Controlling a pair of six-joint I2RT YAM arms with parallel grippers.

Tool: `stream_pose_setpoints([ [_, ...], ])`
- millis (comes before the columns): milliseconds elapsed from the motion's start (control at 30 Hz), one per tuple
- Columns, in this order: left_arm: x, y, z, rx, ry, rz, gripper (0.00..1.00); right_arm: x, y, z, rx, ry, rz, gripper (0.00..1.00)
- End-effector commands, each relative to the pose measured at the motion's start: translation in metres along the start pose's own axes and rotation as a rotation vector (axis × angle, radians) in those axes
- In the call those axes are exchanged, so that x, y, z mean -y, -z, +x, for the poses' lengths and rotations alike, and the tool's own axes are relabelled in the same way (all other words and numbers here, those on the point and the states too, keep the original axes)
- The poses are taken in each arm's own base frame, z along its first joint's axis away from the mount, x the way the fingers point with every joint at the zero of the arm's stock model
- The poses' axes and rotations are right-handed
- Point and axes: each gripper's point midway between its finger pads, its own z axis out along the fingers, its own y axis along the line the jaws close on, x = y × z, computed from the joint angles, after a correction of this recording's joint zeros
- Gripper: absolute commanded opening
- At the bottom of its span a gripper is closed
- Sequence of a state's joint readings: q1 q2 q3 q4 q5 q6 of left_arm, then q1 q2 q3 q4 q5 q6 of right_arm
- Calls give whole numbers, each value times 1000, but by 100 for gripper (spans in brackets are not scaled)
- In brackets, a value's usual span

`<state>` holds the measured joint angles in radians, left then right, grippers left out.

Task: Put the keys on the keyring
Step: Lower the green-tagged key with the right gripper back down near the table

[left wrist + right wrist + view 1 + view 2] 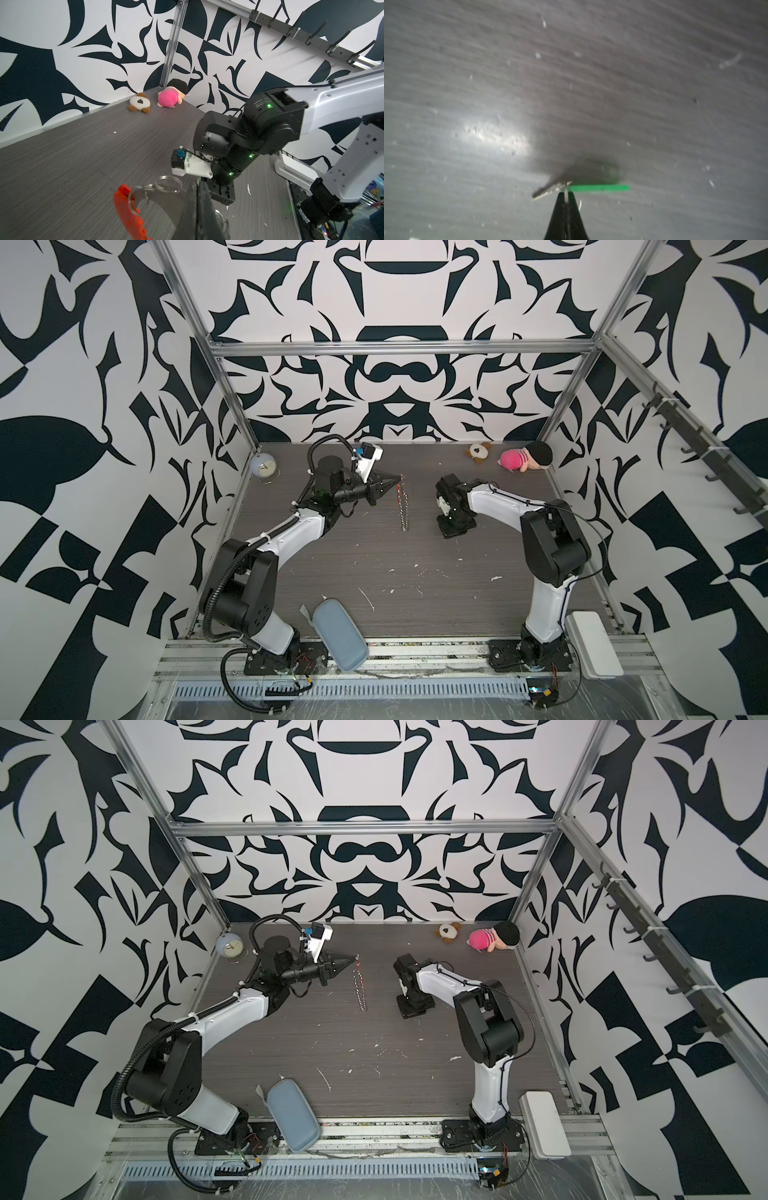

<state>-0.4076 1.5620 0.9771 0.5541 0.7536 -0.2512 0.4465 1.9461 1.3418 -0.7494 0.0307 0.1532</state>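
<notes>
left tool (397, 478) closed, level | right tool (566, 194) closed, pointing down

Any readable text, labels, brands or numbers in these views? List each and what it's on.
Nothing is legible.
alarm clock dial: markings too small to read.
black joint housing on the right arm: faint white print, too small to read.
keyring red bar: no lettering seen.
keys green tag: edge-on and blurred, no print shows.
</notes>
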Motion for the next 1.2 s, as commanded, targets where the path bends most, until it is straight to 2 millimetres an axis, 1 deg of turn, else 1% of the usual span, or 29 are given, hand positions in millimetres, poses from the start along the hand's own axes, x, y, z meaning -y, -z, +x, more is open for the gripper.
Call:
stream_pose_setpoints([
  [0, 11, 5, -13, 35, -34, 12, 0, -6, 16, -27, 80, 20, -20, 0],
  [67, 11, 4, -14, 36, -33, 12, 0, -9, 16, -29, 79, 14, -37, 0],
  [133, 11, 4, -14, 36, -34, 13, 0, -12, 20, -30, 88, 10, -53, 0],
  [200, 10, 4, -15, 36, -35, 13, 0, -13, 25, -29, 98, 2, -71, 13],
  [233, 10, 3, -14, 36, -32, 14, 0, -13, 28, -29, 106, -6, -81, 17],
  [300, 9, 1, -15, 40, -28, 16, 0, -10, 34, -28, 131, -19, -87, 24],
  [367, 8, 0, -16, 46, -19, 23, 0, -7, 40, -27, 157, -27, -90, 28],
  [433, 8, -1, -17, 53, -17, 28, 0, -5, 42, -25, 176, -35, -92, 29],
  [600, 8, -3, -17, 52, -12, 31, 0, -3, 36, -22, 157, -59, -89, 29],
  [800, 9, -2, -18, 53, -12, 26, 0, -2, 31, -29, 181, -145, -84, 29],
  [1000, 10, -1, -18, 50, -11, 27, 0, -5, 23, -38, 192, -73, -83, 29],
  [1167, 10, -1, -19, 52, -12, 23, 0, -6, 14, -40, 184, -10, -80, 27],
])
